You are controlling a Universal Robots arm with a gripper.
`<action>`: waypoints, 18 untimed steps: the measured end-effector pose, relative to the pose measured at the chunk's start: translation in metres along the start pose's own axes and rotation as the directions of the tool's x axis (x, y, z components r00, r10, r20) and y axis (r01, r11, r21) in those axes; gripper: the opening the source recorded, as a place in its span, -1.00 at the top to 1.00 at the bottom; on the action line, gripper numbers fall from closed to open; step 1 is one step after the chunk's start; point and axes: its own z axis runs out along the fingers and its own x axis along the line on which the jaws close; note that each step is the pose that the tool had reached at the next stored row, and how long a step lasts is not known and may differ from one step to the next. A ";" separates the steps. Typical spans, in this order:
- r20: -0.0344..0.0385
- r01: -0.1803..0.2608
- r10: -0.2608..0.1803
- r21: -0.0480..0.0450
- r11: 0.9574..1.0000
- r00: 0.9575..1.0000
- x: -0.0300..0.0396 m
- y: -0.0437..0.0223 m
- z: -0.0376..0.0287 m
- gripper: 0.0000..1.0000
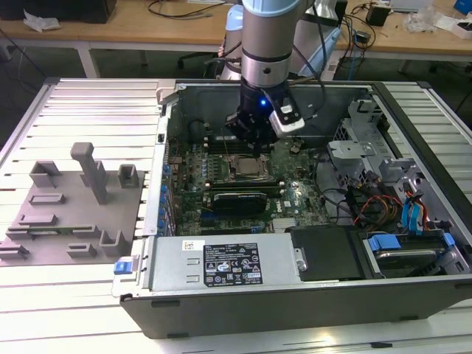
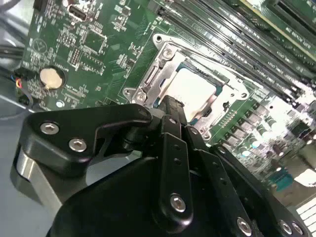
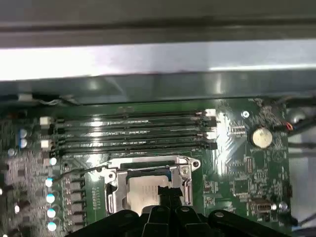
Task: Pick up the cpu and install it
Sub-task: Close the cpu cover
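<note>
cpu [image 2: 191,91]: we see it lying flat in the socket [image 2: 152,75].
gripper [image 2: 170,106]: poised right over the cpu's far right corner.
fingers [image 2: 171,121]: clenched together, and we spot nothing between them.

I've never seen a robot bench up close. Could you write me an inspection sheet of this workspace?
Surface: slatted metal table carrying an open computer case.
Job's things: cpu lies inside the socket frame on the motherboard.
Clutter: grey fixture blocks on the table, exterior view's left.
Grippers: the claw hangs low over the socket frame, near the cpu.
Cables: red and blue wires inside the case, exterior view's right.
Surroundings: wooden benches behind the table.
</note>
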 end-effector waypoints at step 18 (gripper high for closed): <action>-0.001 0.074 -0.074 -0.002 0.997 0.997 0.0143 -0.0017 0.0011 0.79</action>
